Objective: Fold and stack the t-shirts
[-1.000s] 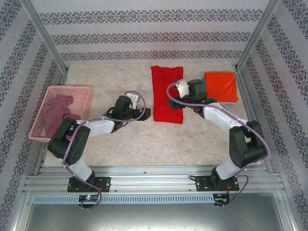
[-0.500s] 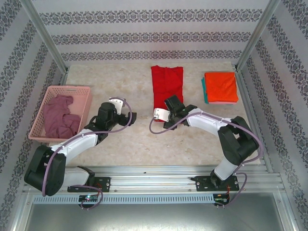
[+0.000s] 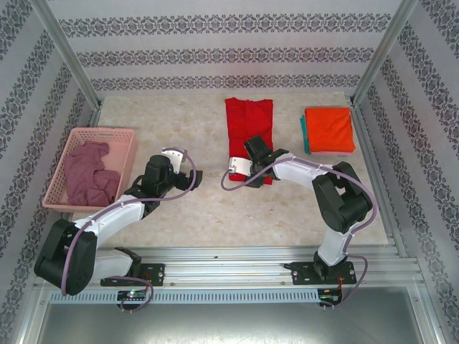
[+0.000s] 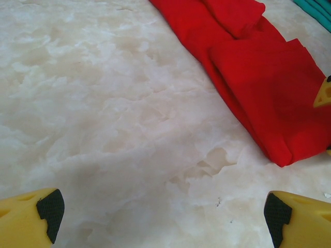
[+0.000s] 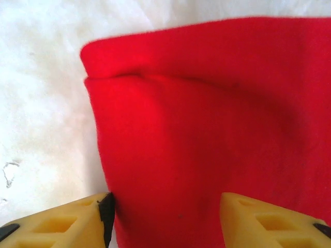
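View from my remote station, read left to right. Well to the left of the left claw sits the pink basket [image 3: 104, 131], a lattice-walled container, and in it lies the mauve t-shirt [image 3: 87, 175], crumpled and unfolded, covering most of the basket floor. The left claw [image 3: 191, 176] [image 4: 165, 217] is raised over the bare marble table [image 3: 215, 208]. Its jaws are spread as wide as I see them go, nothing is between them, and its fingertips [image 4: 44, 212] are clear of any cloth. Ahead of this claw and to its right lies the red t-shirt [image 3: 249, 132] [image 4: 269, 88], folded into a long strip flat on the table, its near corner just beyond the claw's right finger. The right claw [image 3: 259, 156] [image 5: 165, 217] is at the near end of that strip, well apart from the left claw. In the right wrist view its jaws stand roughly half apart, astride the red t-shirt [image 5: 207, 129] at its near left corner, and the left finger touches the cloth's edge. I cannot tell whether the cloth is actually pinched. Farther right of the right claw, and beyond it, the orange t-shirt [image 3: 329, 129] rests folded square on top of the folded teal t-shirt [image 3: 303, 136] [image 4: 315, 8], whose edge shows along the left side of the stack.
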Robot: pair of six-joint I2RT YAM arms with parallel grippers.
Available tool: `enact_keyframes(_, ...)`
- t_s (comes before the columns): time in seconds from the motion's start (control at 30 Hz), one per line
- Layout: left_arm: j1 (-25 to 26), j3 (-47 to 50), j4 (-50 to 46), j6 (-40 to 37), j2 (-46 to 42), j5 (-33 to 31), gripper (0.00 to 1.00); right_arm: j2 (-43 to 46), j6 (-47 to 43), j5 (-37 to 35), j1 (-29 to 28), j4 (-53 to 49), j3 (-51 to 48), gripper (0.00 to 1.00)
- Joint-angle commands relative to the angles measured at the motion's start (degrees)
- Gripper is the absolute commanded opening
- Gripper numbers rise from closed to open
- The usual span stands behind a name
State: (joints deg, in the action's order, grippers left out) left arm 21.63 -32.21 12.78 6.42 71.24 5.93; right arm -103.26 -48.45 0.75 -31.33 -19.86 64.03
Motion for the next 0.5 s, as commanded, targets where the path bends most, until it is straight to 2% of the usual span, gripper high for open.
enact_keyframes(0.0,-0.7,0.97,0.8,0.02,-1.28,0.31,1.0,-1.47,-1.02,2.36,0.05,-2.85,1.33,0.56)
enact_keyframes(0.27,-0.77,1.08,0.93,0.0,-0.92,0.13,1.0,-4.69,-0.27,2.05,0.24,-4.17,3.41,0.56)
enact_keyframes(0.47,-0.78,1.05,0.95,0.74,-0.7,-0.57,1.0,-6.38,0.25,2.1,0.73,-4.84,5.38,0.44)
